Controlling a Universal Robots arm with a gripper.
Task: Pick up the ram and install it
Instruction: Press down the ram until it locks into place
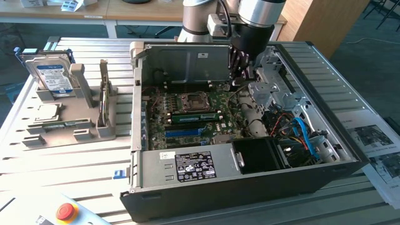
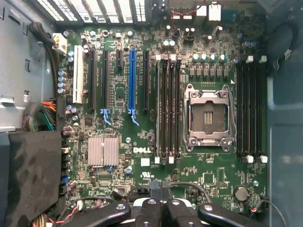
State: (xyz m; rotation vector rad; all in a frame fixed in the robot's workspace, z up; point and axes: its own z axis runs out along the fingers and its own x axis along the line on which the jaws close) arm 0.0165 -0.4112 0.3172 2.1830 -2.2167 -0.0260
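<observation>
The ram (image 1: 196, 117), a long green stick, stands on edge in a motherboard slot just in front of the empty processor socket (image 1: 190, 101) inside the open PC case. My gripper (image 1: 240, 65) hangs above the back of the motherboard, near the case's raised rear panel, apart from the ram. In the wrist view my gripper (image 2: 161, 190) is shut, its black fingers pressed together with nothing between them. It looks straight down on the memory slots (image 2: 168, 109) and the socket (image 2: 209, 117).
The case walls (image 1: 134, 117) ring the motherboard. The power supply (image 1: 187, 166) and a bundle of cables (image 1: 300, 136) fill the case's front and right. On the exterior view's left, a grey fixture (image 1: 84, 133) holds a hard drive (image 1: 53, 77) and a processor chip (image 1: 47, 112). A red stop button (image 1: 66, 212) sits front left.
</observation>
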